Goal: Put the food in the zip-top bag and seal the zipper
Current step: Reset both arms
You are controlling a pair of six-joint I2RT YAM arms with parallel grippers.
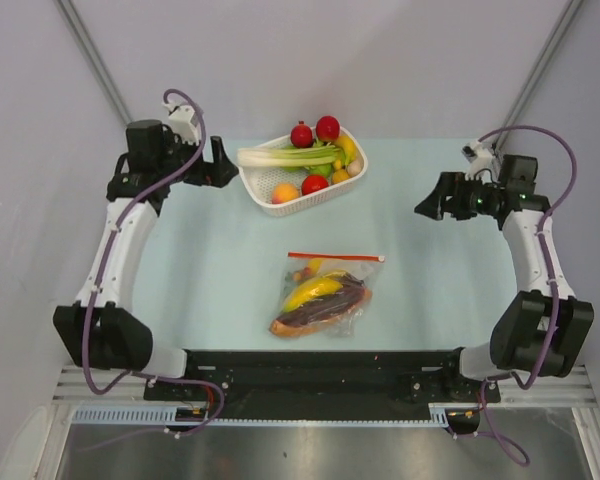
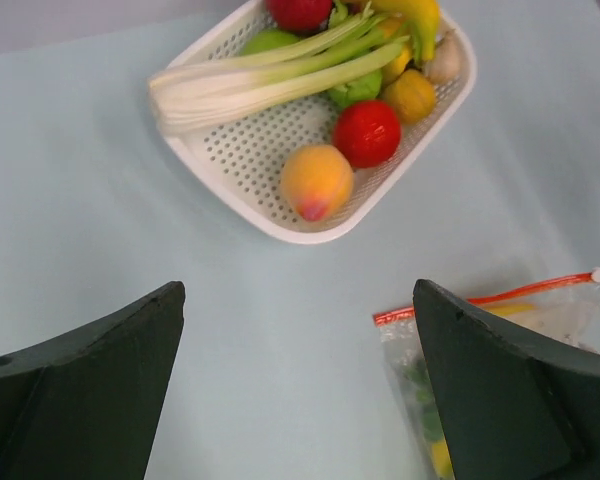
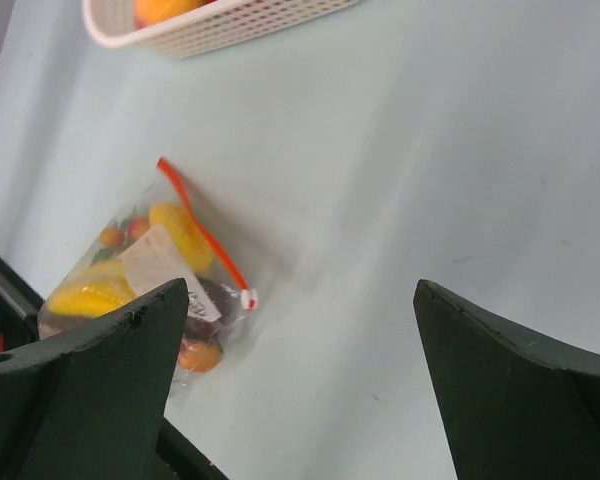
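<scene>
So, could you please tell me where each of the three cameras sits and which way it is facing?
Top external: fixed above and behind the arms, looking down at table, basket and bag; both arms show, bases at bottom.
Left wrist: on the left arm, facing the basket and the bag's mouth; its two dark fingers show, spread apart.
Right wrist: on the right arm, facing the bag and a basket edge; its fingers show, also spread.
Shared: both wrist views catch the bag's orange-red zipper.

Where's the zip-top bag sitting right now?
In the top view the zip-top bag lies flat in the middle of the table, between the white basket and the arm bases, its zipper toward the basket.
</scene>
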